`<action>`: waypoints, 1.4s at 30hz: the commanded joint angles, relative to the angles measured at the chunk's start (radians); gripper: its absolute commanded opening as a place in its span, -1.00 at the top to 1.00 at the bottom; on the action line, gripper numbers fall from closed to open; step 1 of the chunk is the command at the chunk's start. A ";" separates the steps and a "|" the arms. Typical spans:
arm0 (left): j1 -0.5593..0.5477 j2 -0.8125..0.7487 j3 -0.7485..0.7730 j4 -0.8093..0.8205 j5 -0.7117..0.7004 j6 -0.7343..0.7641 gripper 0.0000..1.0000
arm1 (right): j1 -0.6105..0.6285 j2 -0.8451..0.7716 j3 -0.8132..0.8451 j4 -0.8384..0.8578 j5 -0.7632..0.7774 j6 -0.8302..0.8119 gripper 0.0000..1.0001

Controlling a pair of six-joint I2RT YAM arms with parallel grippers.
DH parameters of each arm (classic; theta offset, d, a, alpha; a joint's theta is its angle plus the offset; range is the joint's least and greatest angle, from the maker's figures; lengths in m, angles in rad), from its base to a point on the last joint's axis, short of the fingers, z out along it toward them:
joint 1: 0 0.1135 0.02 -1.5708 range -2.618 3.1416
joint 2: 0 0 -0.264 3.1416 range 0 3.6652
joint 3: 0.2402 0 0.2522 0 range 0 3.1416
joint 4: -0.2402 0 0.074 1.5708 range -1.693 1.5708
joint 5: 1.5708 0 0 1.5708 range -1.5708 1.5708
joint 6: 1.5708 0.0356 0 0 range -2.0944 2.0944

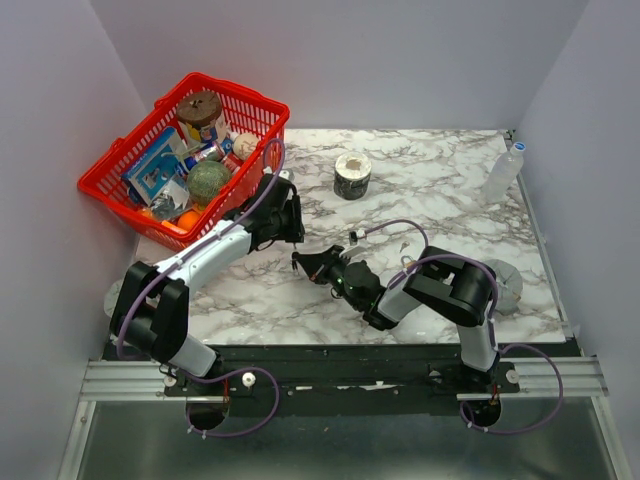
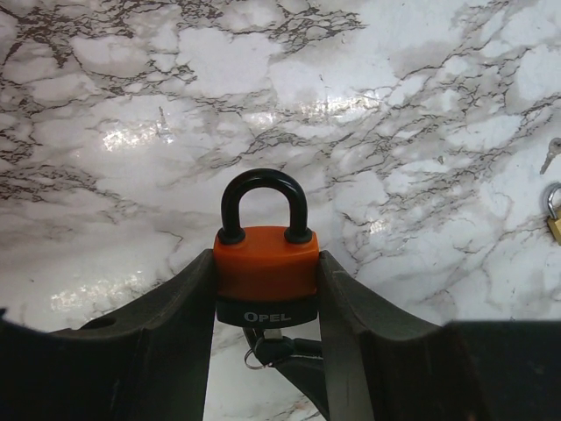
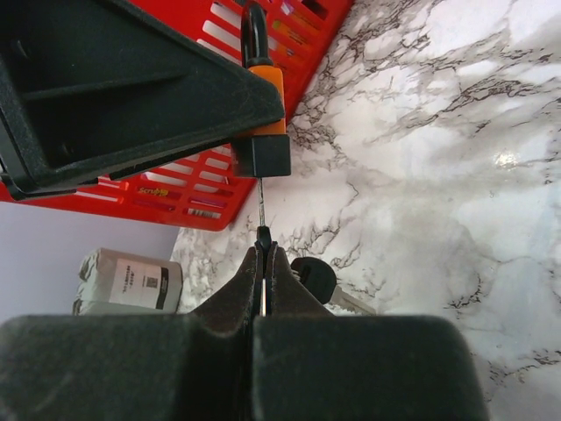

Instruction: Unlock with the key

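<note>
Seating tiny black-headed silver-bladed key, pinched in your right gripper, into orange-and-black padlock just ahead, left gripper clamping it; twist likely next.

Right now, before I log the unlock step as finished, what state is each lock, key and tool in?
Orange-and-black padlock: shackle closed, both legs seated.
Key: blade up at the padlock's underside; turned or not, cannot tell.
Left tool: shut on the padlock body.
Right tool: shut on the key's head.
Small brass padlock: on the table, cut off by frame edge; state unclear.
</note>
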 commanded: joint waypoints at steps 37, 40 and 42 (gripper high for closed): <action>-0.048 -0.002 -0.170 -0.054 0.261 -0.074 1.00 | -0.024 -0.027 -0.017 0.158 0.220 -0.092 0.99; -0.068 -0.010 -0.181 -0.050 0.258 -0.083 1.00 | -0.024 -0.028 -0.017 0.160 0.217 -0.091 0.99; -0.079 -0.013 -0.190 -0.047 0.249 -0.091 1.00 | -0.026 -0.034 -0.021 0.163 0.217 -0.089 0.99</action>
